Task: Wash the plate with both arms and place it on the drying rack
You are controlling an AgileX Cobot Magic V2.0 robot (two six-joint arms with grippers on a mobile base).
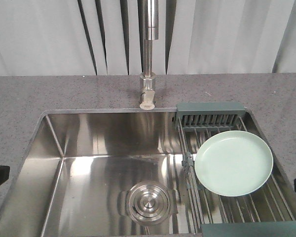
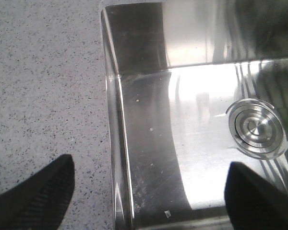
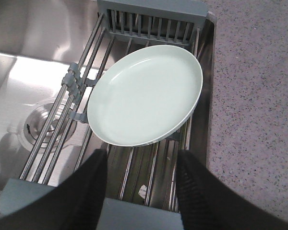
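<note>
Writing or brand marks we find nowhere that can be read; only a small pale scrap shows between the rods of the drying rack (image 3: 134,182) in the right wrist view, too small to make out. We see the mint-green plate (image 1: 234,162) lying face up on those steel rods, over the right side of the steel sink (image 1: 89,143), near the rack's slotted end piece (image 1: 210,114). Our right gripper (image 3: 141,167) hangs just before the plate's near rim, fingers (image 3: 93,177) spread apart and holding nothing. Our left gripper (image 2: 149,184) is likewise spread wide, straddling the sink's left wall above the speckled grey countertop (image 2: 43,86). The round drain (image 1: 149,201) sits in the basin, and the faucet (image 1: 149,59) rises behind.
</note>
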